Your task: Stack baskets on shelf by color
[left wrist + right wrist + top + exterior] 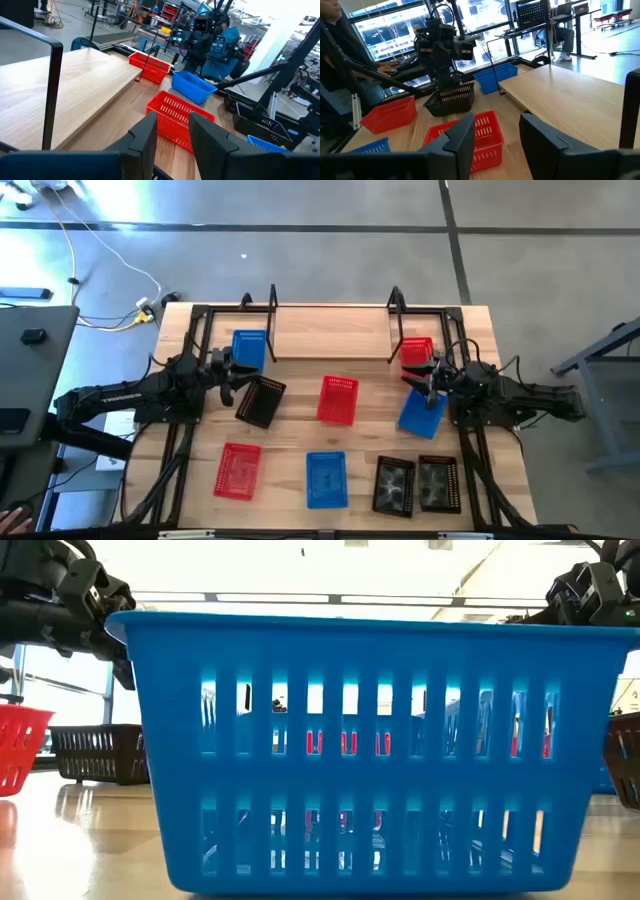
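In the high view the shelf point(330, 335) lies along the table's far edge. A blue basket point(248, 350) sits at its left end and a red basket point(416, 352) at its right end. Loose on the table are a black basket point(260, 401), a red one point(337, 400), a blue one point(420, 416), a red one point(237, 471), a blue one point(325, 479) and two black ones point(395, 485) point(438, 483). My left gripper point(228, 372) point(172, 120) is open beside the far-left blue basket. My right gripper point(431, 376) point(497, 120) is open between the far red basket and the blue one.
Black rod uprights point(52, 95) point(626, 107) stand at the shelf's ends, close to each gripper. The plank point(75, 85) between them is bare. In the low view a blue basket point(370, 750) fills the picture and hides most of the table. The table frame's black bars point(190, 360) run along both sides.
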